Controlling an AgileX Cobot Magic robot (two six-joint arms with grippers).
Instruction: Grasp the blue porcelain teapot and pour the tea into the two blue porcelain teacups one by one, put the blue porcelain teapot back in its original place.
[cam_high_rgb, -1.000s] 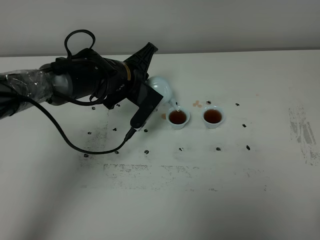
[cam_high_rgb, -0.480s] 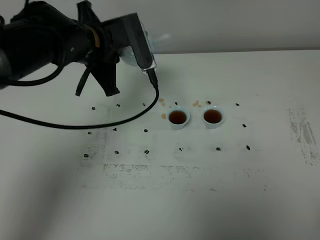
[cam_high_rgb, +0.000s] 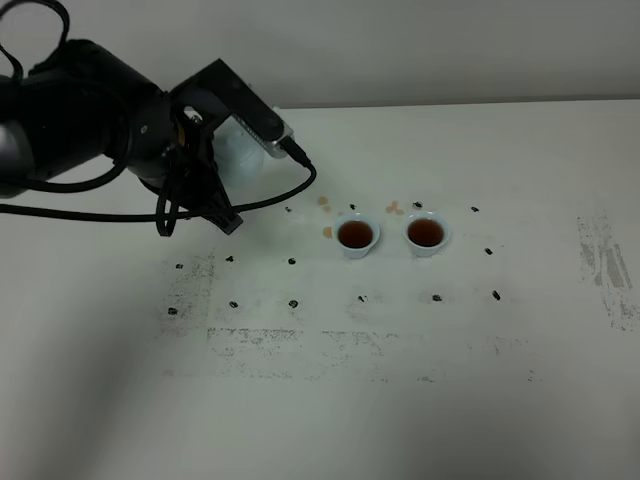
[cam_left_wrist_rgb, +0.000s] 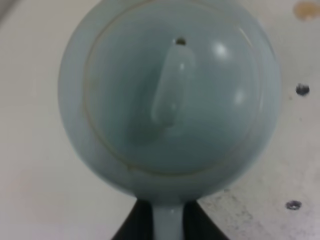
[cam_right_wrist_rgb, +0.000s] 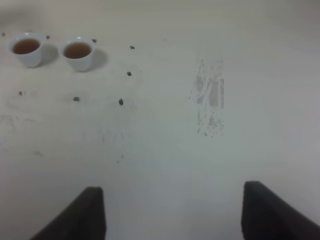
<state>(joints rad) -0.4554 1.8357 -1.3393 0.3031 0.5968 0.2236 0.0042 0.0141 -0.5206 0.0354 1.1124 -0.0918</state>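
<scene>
The blue porcelain teapot (cam_left_wrist_rgb: 170, 95) fills the left wrist view from above, upright, lid knob on top. My left gripper (cam_left_wrist_rgb: 167, 224) is shut on its straight side handle. In the high view the teapot (cam_high_rgb: 238, 148) shows only partly behind my left arm (cam_high_rgb: 110, 120), at the table's back left; it is off the table. The two blue porcelain teacups (cam_high_rgb: 357, 235) (cam_high_rgb: 426, 232) stand side by side at the middle, both holding brown tea. They also show in the right wrist view (cam_right_wrist_rgb: 28, 48) (cam_right_wrist_rgb: 77, 51). My right gripper (cam_right_wrist_rgb: 175, 215) is open and empty, well away from them.
Brown tea spots (cam_high_rgb: 325, 205) (cam_high_rgb: 395, 208) lie just behind the cups. Small dark marks dot the white table (cam_high_rgb: 330, 400). A scuffed grey patch (cam_high_rgb: 605, 265) is at the right. The left arm's black cable (cam_high_rgb: 260, 203) hangs toward the cups.
The left arm has drawn back from above the left cup to the back left, brought the teapot from tilted to upright, and raised it a little.
</scene>
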